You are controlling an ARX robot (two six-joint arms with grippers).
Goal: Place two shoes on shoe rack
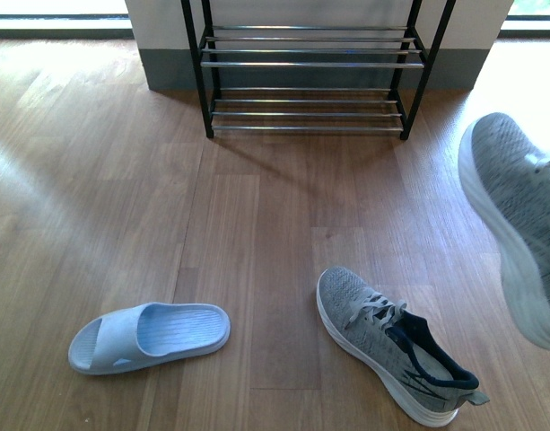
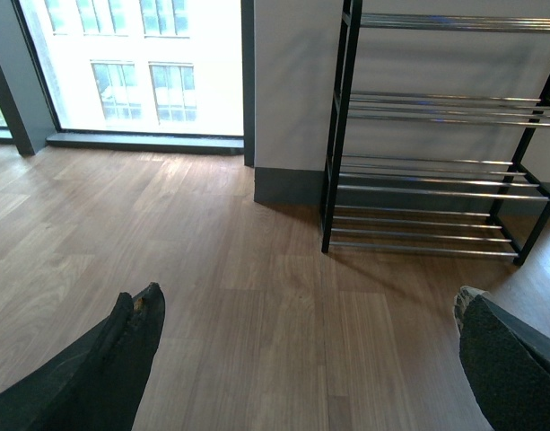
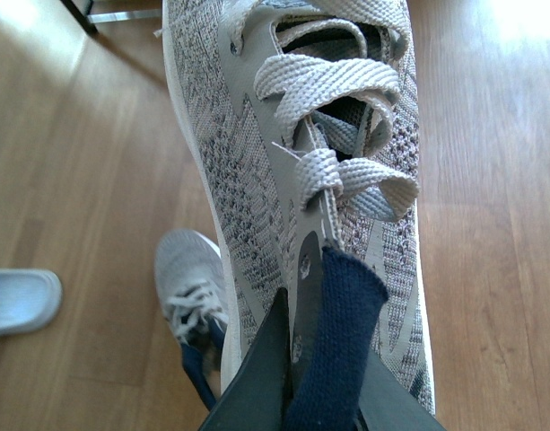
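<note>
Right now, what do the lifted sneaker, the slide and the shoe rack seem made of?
Lifted grey sneaker: knit fabric, mottled weave; sole probably foam. Pale-blue slide: likely moulded rubber, matte, ribbed footbed. Shoe rack: apparently metal, black painted frame, shiny chrome-looking rods.

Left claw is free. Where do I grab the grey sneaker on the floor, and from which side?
Best bet: take the floor sneaker by its dark collar, coming down from above. It sits upright on its sole with the opening facing up, so one finger can go inside and one outside the rim.
</note>
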